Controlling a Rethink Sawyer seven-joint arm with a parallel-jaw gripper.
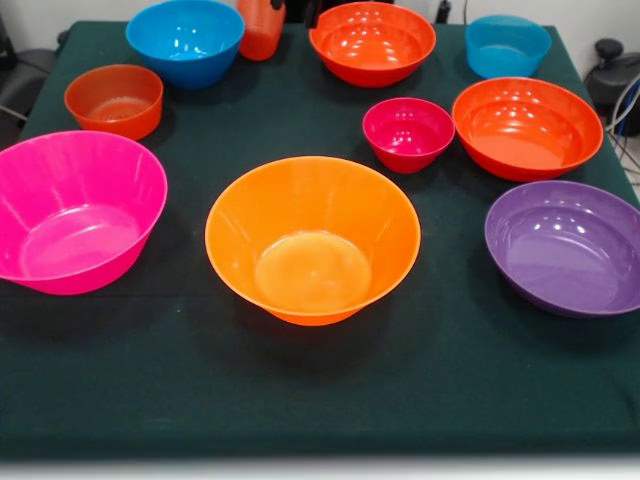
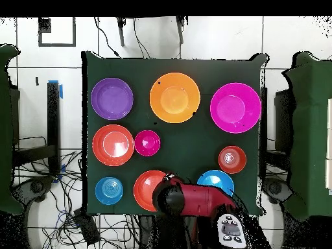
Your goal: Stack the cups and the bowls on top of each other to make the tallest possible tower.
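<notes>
A: How is the counter point(image 1: 120, 400) laid out?
B: A dark green cloth is spread over it; the yellow-orange bowl point(image 1: 312, 238) is set mid-counter, unstacked, the cup point(image 1: 261, 27) at the far edge.
A: The arm point(image 2: 194, 198)?
B: It is held over that edge; the claw is open.

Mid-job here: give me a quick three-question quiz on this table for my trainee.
1. True or false: another vessel already sits inside the large yellow-orange flared plastic bowl.
2. Which bowl stands closest to the small magenta plastic bowl? A. glossy orange-red plastic bowl B. large pink plastic bowl C. small blue plastic bowl
3. Fill in: ___ vessels stand on the dark green cloth-covered table, counted in the front view.

Key: 1 false; 2 A; 3 ten.
</notes>
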